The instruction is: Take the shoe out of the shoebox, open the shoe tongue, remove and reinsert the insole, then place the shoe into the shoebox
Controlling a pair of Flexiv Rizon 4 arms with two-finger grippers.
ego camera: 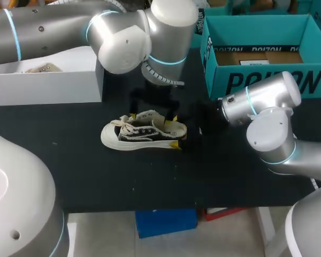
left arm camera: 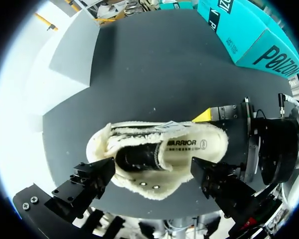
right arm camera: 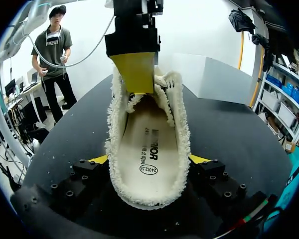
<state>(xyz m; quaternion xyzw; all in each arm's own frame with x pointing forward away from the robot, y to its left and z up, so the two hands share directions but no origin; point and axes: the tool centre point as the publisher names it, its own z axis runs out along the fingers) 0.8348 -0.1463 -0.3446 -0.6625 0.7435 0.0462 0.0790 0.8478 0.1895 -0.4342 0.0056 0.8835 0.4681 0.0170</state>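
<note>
Black table (ego camera: 96,182) bears shoe (ego camera: 144,131), teal shoebox (ego camera: 262,59), white box (ego camera: 48,80).

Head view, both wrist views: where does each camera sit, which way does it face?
Head view: fixed above and behind, looking down on the table; left arm and right arm enter from the sides.
Left wrist view: on the left wrist, looking down into the shoe; left pincer flanks it.
Right wrist view: on the right wrist, low, looking from heel along the insole; right pincer straddles the heel.
Shared: all show the shoe; each wrist view shows the other pincer.
</note>
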